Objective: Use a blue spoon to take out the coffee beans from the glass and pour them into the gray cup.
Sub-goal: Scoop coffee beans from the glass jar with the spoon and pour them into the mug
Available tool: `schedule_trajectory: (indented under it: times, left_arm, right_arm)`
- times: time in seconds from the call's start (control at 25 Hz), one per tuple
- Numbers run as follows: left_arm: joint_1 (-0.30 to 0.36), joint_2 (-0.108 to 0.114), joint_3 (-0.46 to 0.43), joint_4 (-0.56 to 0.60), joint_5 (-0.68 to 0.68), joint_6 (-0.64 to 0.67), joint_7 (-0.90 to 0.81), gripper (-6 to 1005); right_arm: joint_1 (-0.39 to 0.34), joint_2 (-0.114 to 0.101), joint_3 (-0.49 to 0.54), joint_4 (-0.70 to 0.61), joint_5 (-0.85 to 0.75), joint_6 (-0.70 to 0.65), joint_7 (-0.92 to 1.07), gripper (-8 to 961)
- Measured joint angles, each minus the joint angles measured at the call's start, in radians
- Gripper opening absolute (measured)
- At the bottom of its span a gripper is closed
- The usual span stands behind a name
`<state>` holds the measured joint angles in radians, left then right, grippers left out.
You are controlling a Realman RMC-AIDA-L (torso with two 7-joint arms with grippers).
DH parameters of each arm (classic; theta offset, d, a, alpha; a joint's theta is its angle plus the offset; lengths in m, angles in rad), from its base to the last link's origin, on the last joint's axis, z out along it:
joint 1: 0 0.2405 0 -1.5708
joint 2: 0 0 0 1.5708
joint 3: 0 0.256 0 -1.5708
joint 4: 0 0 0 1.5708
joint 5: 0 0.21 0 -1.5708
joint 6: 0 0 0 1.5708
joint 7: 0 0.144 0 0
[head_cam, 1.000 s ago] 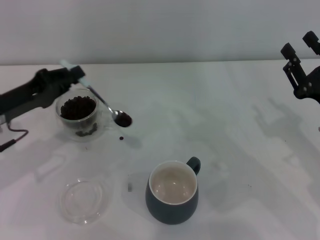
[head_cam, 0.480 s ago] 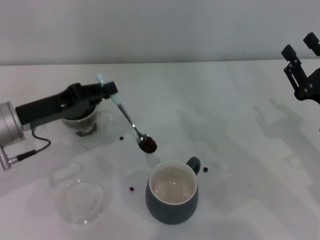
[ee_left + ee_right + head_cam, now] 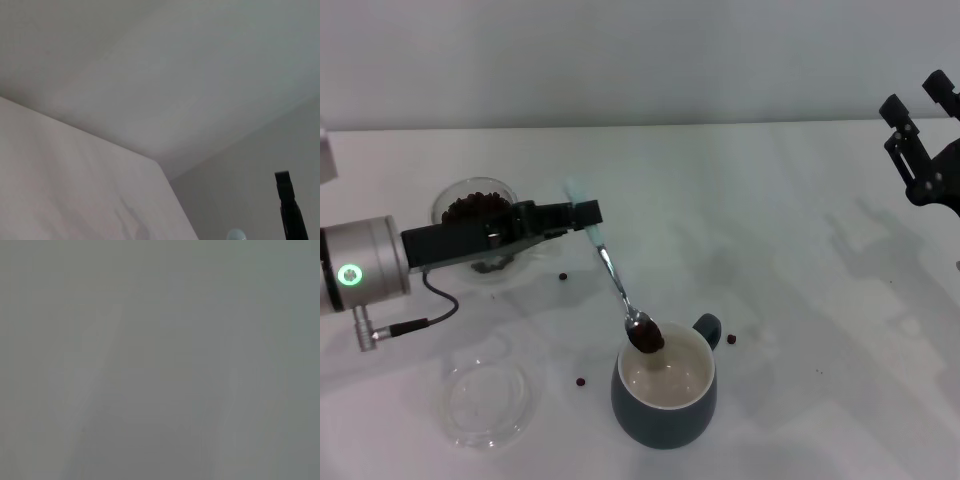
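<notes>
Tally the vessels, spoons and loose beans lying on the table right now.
Drinking vessels: 2, the glass and the gray cup
Clear saucers: 1
Blue spoons: 0
Loose beans on the table: 3
Total: 6

A table holds everything but the spoon. The glass of coffee beans sits at the far left. The left gripper reaches from the left, just right of the glass, holding the spoon by its handle. The spoon slants down toward the front, its bowl over the near-centre cup's rim, carrying beans. A glass saucer lies left of the cup. Loose beans lie around the cup. The right gripper hangs at the far right, well apart.
</notes>
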<state>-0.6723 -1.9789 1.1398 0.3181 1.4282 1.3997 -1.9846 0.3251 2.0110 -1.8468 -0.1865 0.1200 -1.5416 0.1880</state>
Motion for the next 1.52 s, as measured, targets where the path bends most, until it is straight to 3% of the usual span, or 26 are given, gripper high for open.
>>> schedule_trajectory:
  times: [0.56, 0.76, 1.04, 1.24, 1.36, 1.52]
  left_arm:
    - [-0.037, -0.001, 0.0, 0.131, 0.118, -0.032, 0.025, 121]
    - [-0.053, -0.021, 0.0, 0.202, 0.193, -0.065, 0.056, 122]
    - [-0.116, -0.044, 0.003, 0.206, 0.252, -0.079, 0.097, 122]
    - [-0.139, -0.047, 0.01, 0.209, 0.258, -0.073, 0.102, 122]
    - [-0.12, -0.044, 0.002, 0.237, 0.243, -0.057, 0.097, 121]
    - [-0.039, -0.028, -0.001, 0.325, 0.176, -0.017, 0.075, 121]
  right_arm:
    - [-0.019, 0.0, -0.002, 0.003, -0.004, -0.009, 0.001, 483]
    - [-0.02, -0.001, -0.002, 0.004, -0.004, -0.009, -0.001, 483]
    - [-0.02, -0.002, -0.002, 0.004, -0.003, -0.003, -0.005, 483]
    - [-0.019, -0.002, -0.001, 0.004, -0.003, -0.001, -0.007, 483]
    - [-0.02, -0.002, 0.001, 0.005, -0.002, 0.0, -0.009, 483]
    - [-0.019, -0.002, 0.004, 0.005, 0.001, 0.0, -0.01, 483]
